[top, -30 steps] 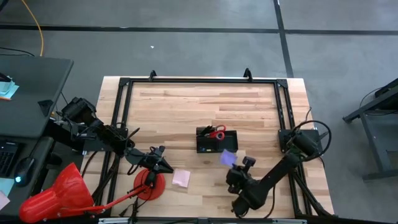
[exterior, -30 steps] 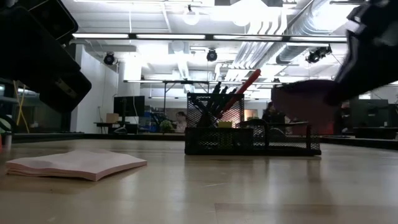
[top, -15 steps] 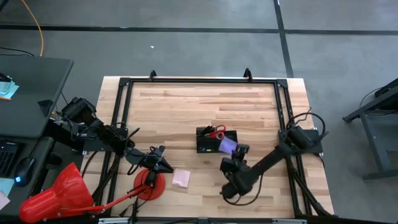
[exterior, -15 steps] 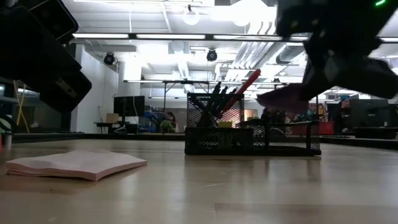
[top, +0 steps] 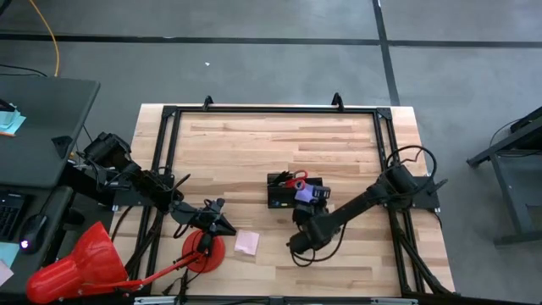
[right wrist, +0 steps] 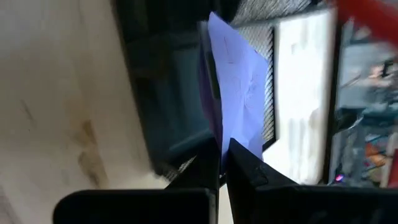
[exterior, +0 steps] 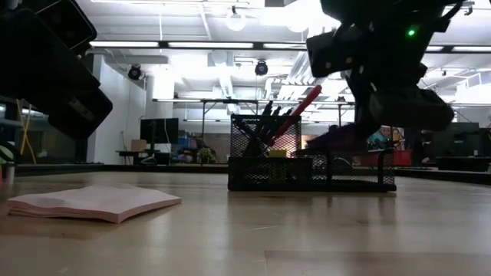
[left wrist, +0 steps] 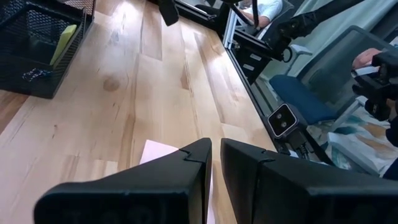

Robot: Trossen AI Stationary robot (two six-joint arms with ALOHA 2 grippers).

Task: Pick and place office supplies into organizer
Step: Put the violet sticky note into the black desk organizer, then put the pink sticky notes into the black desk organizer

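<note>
The black mesh organizer (top: 286, 192) (exterior: 307, 165) stands near the table's middle. Dark pens and red-handled scissors (top: 296, 180) (exterior: 303, 103) stick up from its tall cup. A yellow piece (left wrist: 64, 43) lies in a low compartment. My right gripper (top: 312, 196) (right wrist: 221, 163) is over the organizer's right end, shut on the purple pad (top: 303, 194) (exterior: 337, 139) (right wrist: 235, 102). The pink sticky pad (top: 246, 242) (exterior: 92, 201) lies flat on the table. My left gripper (top: 223, 224) (left wrist: 216, 163) waits shut just left of the pink pad. My right gripper pinches the purple pad by one edge (right wrist: 219, 142) between its two fingers. The pad sticks out past the fingertips, lifted clear, and hangs tilted over the organizer's low compartment (exterior: 349, 161). Whether the pad touches the mesh wall, I cannot tell.
A red disc with a stick (top: 203, 250) and a big red cone (top: 76, 263) sit at the near left. Black frame rails (top: 271, 110) run around the table. Bare wood lies beyond the organizer toward the far edge.
My right gripper has carried the purple pad from the near right toward the organizer, moving toward the far edge, until it was over the organizer's low compartment. It has stayed shut on the pad throughout.
</note>
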